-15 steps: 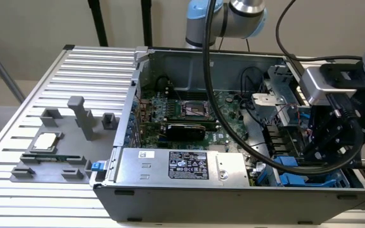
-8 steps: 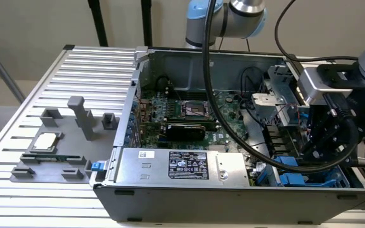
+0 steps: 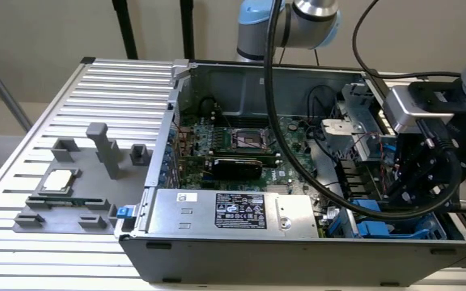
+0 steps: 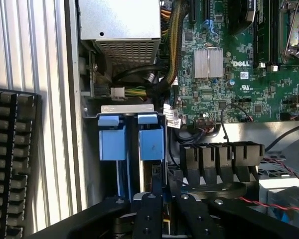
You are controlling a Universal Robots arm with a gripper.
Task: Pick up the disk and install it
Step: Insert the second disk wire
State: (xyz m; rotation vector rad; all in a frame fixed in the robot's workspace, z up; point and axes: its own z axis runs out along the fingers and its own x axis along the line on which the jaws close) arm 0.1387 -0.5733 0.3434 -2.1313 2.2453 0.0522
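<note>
The disk (image 4: 151, 143) stands on edge in the drive bay at the case's front corner, its bright blue carrier end showing beside a second blue carrier (image 4: 112, 142). The dark near edge of the disk, with a thin blue strip, runs back between my black fingers (image 4: 148, 216). My gripper (image 4: 168, 199) is right over that slot, its jaws drawn close on this edge. In the exterior view the gripper (image 3: 415, 197) hangs inside the case at the exterior view's right, above the blue carriers (image 3: 372, 229).
The open computer case (image 3: 168, 139) holds the green motherboard (image 3: 241, 145), the silver power supply box (image 3: 233, 212) and cable bundles (image 4: 172, 35). A grey fixture (image 3: 63, 200) with a processor chip (image 3: 59, 180) lies at the exterior view's left. A black keyboard (image 4: 10, 159) lies outside the case.
</note>
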